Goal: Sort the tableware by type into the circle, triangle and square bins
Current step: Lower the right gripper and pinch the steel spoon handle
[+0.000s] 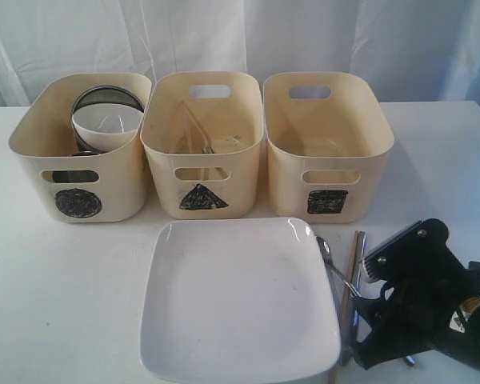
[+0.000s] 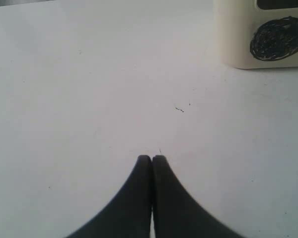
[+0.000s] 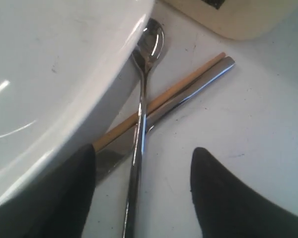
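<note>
Right wrist view shows the right claw (image 3: 143,151) spread wide, one finger on each side of a steel spoon (image 3: 148,49) that crosses a wooden chopstick (image 3: 184,82) and a steel handle (image 3: 203,83), just beside the square white plate (image 3: 49,74); the left claw (image 2: 151,158) is pressed together over bare desk (image 2: 89,99), near the circle bin (image 2: 268,44)

R pincer (image 1: 366,314): matt black, rounded, built from curved, lobed parts. 2 small silver screws (image 1: 422,233) on the top plate, and fine ribbed teeth along one finger's inner edge. Small yellowish patch nr the wrist, too blurred to ID. Close up, its fingers (image 3: 223,198) are plain black and smooth, broad at base, tapering to rounded tips. L pincer (image 2: 151,163): same black, 2 curved fingers w/ blunt rounded tips, no markings.
</note>
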